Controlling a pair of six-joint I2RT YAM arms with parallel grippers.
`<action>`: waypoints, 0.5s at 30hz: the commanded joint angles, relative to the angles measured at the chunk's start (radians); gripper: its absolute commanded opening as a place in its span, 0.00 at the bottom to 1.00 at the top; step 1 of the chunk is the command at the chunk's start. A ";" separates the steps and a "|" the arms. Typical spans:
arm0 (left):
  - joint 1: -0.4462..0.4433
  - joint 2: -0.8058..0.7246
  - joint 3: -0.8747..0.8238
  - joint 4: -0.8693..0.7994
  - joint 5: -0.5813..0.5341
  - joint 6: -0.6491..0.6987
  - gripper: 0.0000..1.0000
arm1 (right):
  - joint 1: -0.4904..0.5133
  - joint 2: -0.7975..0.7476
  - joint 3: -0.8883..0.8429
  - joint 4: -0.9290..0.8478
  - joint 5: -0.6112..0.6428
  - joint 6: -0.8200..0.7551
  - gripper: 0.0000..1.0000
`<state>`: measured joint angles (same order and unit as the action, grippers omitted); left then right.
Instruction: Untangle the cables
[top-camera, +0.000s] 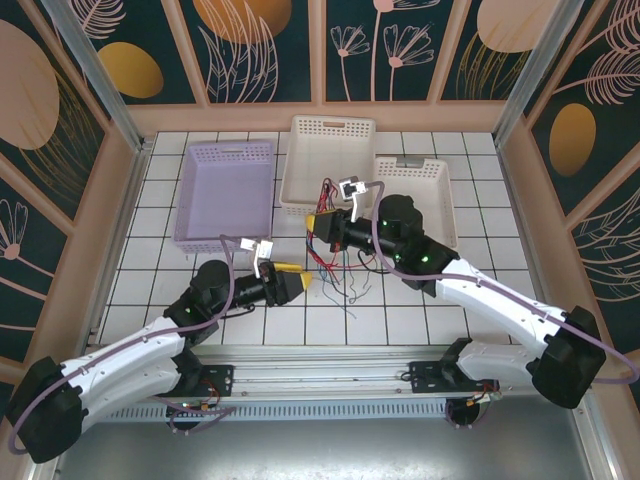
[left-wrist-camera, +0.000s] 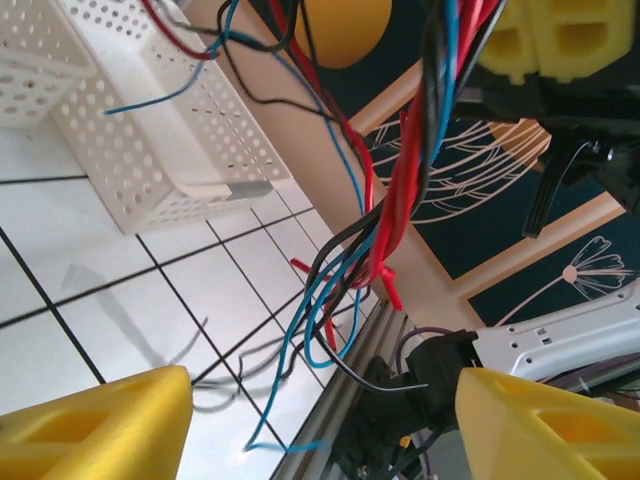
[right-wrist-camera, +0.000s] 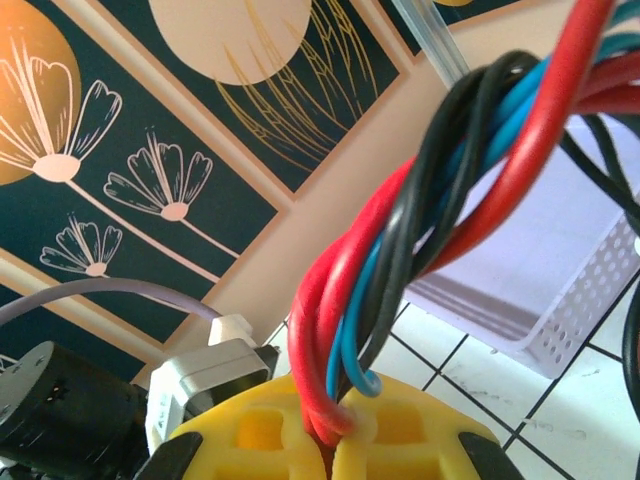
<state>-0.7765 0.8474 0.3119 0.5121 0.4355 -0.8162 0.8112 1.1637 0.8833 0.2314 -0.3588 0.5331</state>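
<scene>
Cables (right-wrist-camera: 400, 270), twisted bundle: pinched in closed right gripper (right-wrist-camera: 335, 440), held high so ends dangle; left gripper (left-wrist-camera: 322, 400) agape, empty.

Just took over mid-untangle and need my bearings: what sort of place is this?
Probably a purpose-built robot test cell, not a home: a white tiled table boxed in by floral printed wall panels, with a lilac basket and two white baskets behind the cables.

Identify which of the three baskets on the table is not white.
The lilac basket, farthest left. The middle basket and the right basket beside it are both white.
</scene>
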 joint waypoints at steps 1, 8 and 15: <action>-0.005 -0.017 -0.013 0.021 0.026 -0.005 0.73 | 0.000 -0.021 -0.002 0.032 -0.048 -0.011 0.00; -0.004 -0.017 0.013 0.089 -0.014 -0.034 0.74 | 0.005 -0.018 -0.027 0.046 -0.083 -0.007 0.00; -0.005 -0.002 0.003 0.198 -0.101 -0.085 0.64 | 0.016 -0.018 -0.037 0.052 -0.097 -0.005 0.00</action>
<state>-0.7765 0.8448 0.3061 0.5995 0.3759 -0.8700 0.8177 1.1637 0.8532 0.2356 -0.4274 0.5331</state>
